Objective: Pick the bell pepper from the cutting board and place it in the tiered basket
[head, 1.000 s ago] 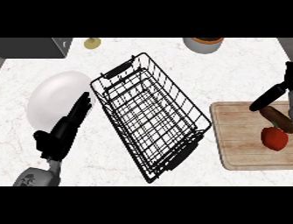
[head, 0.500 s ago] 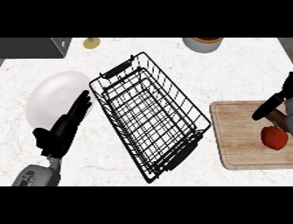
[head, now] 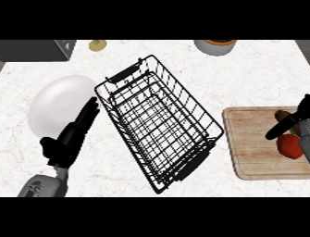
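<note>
A white, faintly veined marble counter [head: 253, 78] fills the head view, with dark grey floor at its upper corners. The black wire tiered basket [head: 158, 122] sits at centre, a round white plate [head: 58, 104] just to its left. The red bell pepper [head: 290, 146] lies on the pale wooden cutting board [head: 260, 143] at right, the right hand [head: 300, 118] just above it with fingers apart, holding nothing. The left hand [head: 72, 136] rests open, fingers straight, overlapping the plate's edge. A grey bowl [head: 215, 46] stands at the far edge.
</note>
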Available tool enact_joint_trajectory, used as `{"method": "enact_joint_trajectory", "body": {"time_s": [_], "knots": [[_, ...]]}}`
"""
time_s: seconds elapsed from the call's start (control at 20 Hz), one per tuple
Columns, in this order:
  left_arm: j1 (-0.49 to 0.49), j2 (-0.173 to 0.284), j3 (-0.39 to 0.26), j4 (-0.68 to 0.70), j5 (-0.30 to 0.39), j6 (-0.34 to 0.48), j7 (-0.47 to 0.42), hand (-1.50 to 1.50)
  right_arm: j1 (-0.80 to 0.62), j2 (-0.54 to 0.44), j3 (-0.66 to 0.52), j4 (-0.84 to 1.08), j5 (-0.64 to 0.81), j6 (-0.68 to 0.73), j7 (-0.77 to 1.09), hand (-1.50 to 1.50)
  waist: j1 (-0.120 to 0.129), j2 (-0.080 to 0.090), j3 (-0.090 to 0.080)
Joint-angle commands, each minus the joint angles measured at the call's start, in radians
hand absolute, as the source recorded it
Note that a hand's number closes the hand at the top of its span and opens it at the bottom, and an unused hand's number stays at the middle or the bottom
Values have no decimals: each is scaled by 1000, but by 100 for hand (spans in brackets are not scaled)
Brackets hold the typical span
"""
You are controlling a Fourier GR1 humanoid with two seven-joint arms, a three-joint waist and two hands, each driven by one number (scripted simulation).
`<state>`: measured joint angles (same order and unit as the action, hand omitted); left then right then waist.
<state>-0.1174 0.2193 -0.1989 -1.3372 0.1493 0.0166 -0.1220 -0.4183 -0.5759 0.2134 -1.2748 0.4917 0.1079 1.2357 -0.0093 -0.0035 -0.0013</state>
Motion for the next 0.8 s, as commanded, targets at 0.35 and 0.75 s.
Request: {"method": "enact_joint_trajectory", "body": {"time_s": [0.35, 0.75], "knots": [[2, 18, 28, -42, 9, -23, 40, 0, 125, 82, -61, -31, 83, -23, 206, -150, 5, 0, 0], [16, -32, -3, -79, -39, 10, 56, 0, 170, 110, -132, -18, 116, 1, 119, -150, 12, 1, 1]]}}
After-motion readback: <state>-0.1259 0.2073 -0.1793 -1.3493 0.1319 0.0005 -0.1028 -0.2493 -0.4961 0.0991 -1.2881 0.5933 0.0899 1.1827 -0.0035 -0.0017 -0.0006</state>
